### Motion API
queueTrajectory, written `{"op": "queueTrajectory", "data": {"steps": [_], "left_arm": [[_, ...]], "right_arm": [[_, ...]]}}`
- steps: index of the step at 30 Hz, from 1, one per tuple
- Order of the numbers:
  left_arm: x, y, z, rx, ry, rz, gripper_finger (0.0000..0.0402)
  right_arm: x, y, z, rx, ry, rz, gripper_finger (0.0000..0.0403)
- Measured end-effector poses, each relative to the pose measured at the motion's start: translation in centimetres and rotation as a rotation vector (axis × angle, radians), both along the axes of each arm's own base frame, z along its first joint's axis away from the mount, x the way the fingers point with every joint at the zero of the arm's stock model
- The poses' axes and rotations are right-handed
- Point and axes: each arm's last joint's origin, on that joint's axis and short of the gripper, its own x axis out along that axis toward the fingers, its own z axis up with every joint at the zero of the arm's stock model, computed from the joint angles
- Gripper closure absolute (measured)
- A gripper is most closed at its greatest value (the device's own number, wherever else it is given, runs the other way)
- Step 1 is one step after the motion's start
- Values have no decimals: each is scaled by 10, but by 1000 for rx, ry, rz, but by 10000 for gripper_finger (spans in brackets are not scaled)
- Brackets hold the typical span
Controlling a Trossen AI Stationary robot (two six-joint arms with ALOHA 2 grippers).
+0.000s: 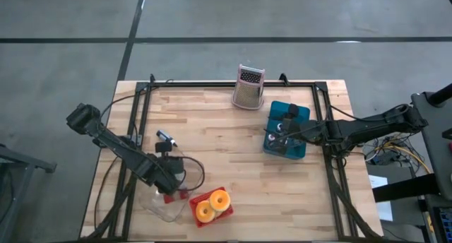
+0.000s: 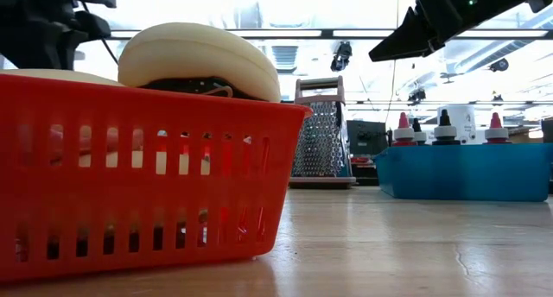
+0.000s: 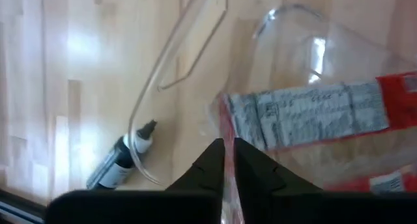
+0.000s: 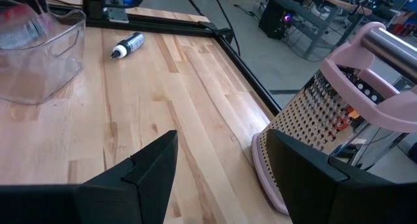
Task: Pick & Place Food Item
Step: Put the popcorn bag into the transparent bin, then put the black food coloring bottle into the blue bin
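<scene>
- The left gripper (image 1: 171, 181) hung over the clear tub (image 1: 164, 204) near the table's front edge; its fingers (image 3: 215, 160) stood almost together with only a thin slit between them, pinching the edge of a red-and-white food packet (image 3: 326, 123); the packet sat low inside the tub, which suggested it was being set down there and the grip was about to be let go.
- A small dark bottle (image 1: 165, 137) lay on its side on the wooden table (image 1: 226, 151) just behind that arm; nothing touched it.
- The red basket (image 1: 212, 208) stood just beside the tub, holding two pale ring-shaped donuts (image 1: 218, 200); it looked like a store of food items kept within the left arm's reach.
- The pink-handled grater (image 1: 248, 87) stood upright at the far edge, out of the working area.
- The right gripper (image 1: 282, 135) waited above the blue bin (image 1: 286, 130) of small bottles, jaws wide apart and holding nothing.
</scene>
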Motion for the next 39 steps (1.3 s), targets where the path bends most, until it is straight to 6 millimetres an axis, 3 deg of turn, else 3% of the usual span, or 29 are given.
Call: {"op": "queueTrajectory", "data": {"steps": [12, 16, 26, 34, 39], "left_arm": [[2, 3, 4, 114, -97, -13, 230], [4, 4, 7, 194, -127, -57, 202], [-5, 24, 34, 275, -113, -61, 199], [-37, 57, 69, 183, -194, -10, 199], [-53, 80, 77, 85, -193, 20, 200]], "right_arm": [[0, 0, -1, 0, 5, 3, 172], [0, 1, -3, 6, 15, 27, 172], [5, 2, -10, -32, 60, 81, 172], [10, 5, -4, -71, 14, 189, 172], [11, 5, -1, -104, 1, 209, 172]]}}
